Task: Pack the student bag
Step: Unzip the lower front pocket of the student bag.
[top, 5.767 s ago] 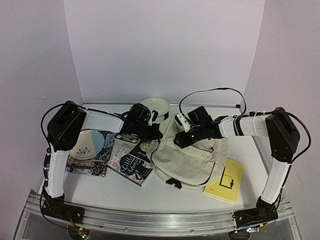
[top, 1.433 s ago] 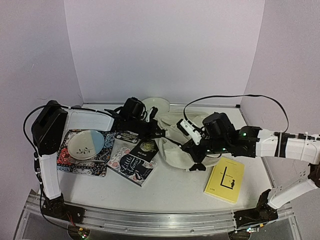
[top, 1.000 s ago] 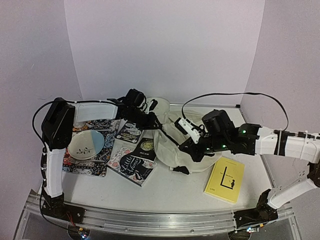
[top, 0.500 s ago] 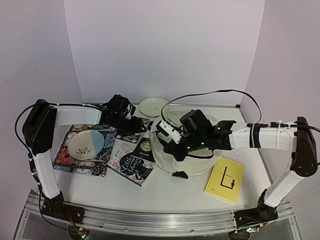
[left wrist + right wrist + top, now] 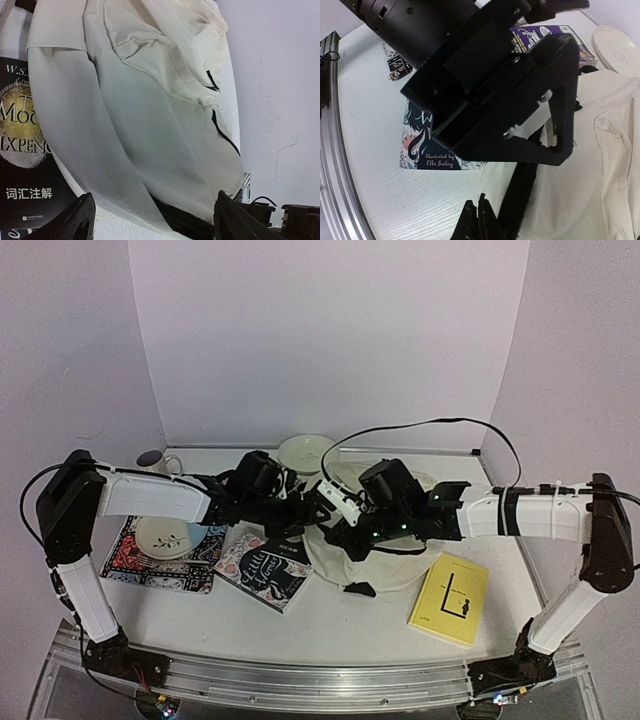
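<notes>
The cream student bag (image 5: 392, 565) lies at the table's middle, its black strap (image 5: 520, 200) running along its left edge. My left gripper (image 5: 295, 512) is at the bag's left side, open wide. In the left wrist view its fingers (image 5: 82, 222) stand far apart, with the bag's fabric (image 5: 165, 125) bulging just ahead and nothing clamped. My right gripper (image 5: 338, 532) hangs right beside it over the bag's left edge. Its jaws (image 5: 477, 220) are shut beside the strap, and nothing shows between them. The left gripper's black body (image 5: 480, 85) fills most of the right wrist view.
A black paperback (image 5: 20, 165) lies partly under the bag's left edge, a dark floral book (image 5: 262, 572) in front of it. A yellow book (image 5: 448, 600) sits right of the bag. A plate on a patterned placemat (image 5: 150, 565), a mug (image 5: 152, 460) and a white bowl (image 5: 305, 452) stand left and back.
My left gripper has let go and opened wide, pulled back to the left, then swung right up to the bag's left edge. My right arm carried the bag leftward and now holds still.
</notes>
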Controlling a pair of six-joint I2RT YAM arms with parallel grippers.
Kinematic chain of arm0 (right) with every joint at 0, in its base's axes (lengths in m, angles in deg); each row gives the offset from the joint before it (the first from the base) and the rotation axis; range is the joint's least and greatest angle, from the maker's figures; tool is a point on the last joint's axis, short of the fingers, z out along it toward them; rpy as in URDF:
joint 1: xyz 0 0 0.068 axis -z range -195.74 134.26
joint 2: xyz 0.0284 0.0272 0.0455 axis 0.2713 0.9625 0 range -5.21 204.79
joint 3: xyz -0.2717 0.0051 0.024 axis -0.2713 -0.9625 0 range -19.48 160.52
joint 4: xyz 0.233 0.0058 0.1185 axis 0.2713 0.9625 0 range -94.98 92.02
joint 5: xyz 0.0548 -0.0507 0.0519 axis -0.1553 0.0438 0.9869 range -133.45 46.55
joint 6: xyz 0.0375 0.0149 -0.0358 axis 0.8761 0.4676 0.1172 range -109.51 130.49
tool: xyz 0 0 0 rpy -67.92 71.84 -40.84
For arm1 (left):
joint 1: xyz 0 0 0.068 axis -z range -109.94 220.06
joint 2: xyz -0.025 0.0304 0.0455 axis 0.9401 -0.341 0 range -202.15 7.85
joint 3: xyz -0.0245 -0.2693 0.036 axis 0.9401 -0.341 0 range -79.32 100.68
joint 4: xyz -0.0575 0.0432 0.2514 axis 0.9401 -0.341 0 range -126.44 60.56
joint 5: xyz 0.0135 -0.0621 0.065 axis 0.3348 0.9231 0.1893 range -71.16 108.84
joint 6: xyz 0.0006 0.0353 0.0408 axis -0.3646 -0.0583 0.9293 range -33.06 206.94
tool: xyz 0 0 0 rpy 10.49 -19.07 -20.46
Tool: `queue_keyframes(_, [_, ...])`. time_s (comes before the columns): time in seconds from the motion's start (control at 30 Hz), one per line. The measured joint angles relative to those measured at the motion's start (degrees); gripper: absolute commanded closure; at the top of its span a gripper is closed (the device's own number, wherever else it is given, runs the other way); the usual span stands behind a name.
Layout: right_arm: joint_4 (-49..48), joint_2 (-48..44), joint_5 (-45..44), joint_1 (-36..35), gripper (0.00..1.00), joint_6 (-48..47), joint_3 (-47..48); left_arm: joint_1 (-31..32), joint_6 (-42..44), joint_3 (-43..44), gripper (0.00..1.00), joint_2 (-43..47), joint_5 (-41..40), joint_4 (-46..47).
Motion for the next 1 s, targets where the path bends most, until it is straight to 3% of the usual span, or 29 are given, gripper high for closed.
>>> queue_keyframes(0.1, [-0.43,0.0,-0.02,0.0,1.0,0.0,-0.38,0.38,-1.62,0.0,0.22,-0.32,0.48,2.31])
queue_keyframes(0.2, [-0.73,0.0,-0.22,0.0,1.0,0.0,-0.73,1.25,-2.77,0.0,0.36,-1.24,1.07,3.66])
queue_keyframes(0.43, [-1.46,-0.65,-2.35,0.0,1.0,0.0,-2.65,2.25,-4.07,0.0,0.91,-3.47,2.11,5.02])
queue_keyframes(0.5, [-1.58,-1.56,-3.8,0.0,1.0,0.02,-3.88,2.41,-4.11,0.0,1.0,-3.52,2.46,5.05])
queue_keyframes(0.77, [-0.65,-9.0,-12.36,1.37,1.0,2.4,-11.28,2.62,-2.49,-0.22,1.0,-3.5,2.39,5.49])
queue_keyframes(1.0, [3.18,-16.63,-16.29,9.72,1.0,8.82,-18.65,2.84,-1.0,-1.39,1.0,-3.39,2.37,6.01])
